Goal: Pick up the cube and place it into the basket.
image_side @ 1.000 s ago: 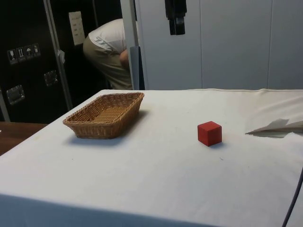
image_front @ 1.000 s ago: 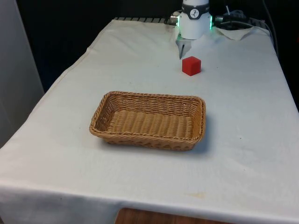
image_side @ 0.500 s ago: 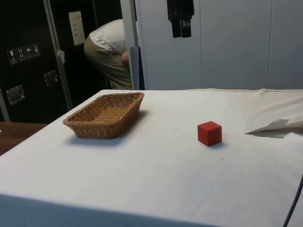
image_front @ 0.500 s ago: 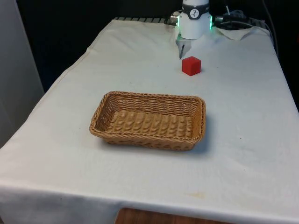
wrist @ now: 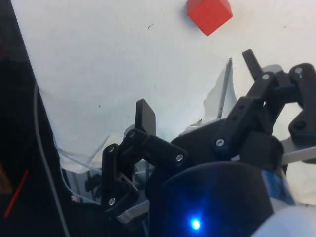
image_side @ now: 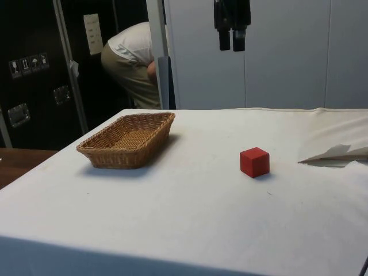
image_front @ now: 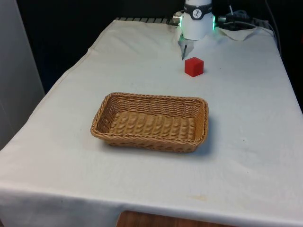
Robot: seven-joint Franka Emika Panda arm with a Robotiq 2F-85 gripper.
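A red cube (image_front: 194, 66) sits on the white cloth near the far end of the table, beyond the wicker basket (image_front: 152, 97). In the side view the cube (image_side: 254, 162) lies well to the right of the basket (image_side: 115, 157). My gripper (image_side: 231, 48) hangs high above the table, a little to the left of the cube in that view, with its fingers pointing down and apart, holding nothing. The wrist view has the two black fingers (wrist: 145, 116) spread wide around my gripper (wrist: 197, 89), with the cube (wrist: 209, 14) on the cloth beyond them.
A person (image_side: 131, 54) bends over behind the table's far side in the side view. Crumpled cloth (image_side: 336, 154) lies at the robot's end of the table. Open cloth runs between the basket and the cube.
In the side view my gripper has moved to the right, towards the spot over the cube. Its fingers still stand wide apart. Cube and basket have not moved.
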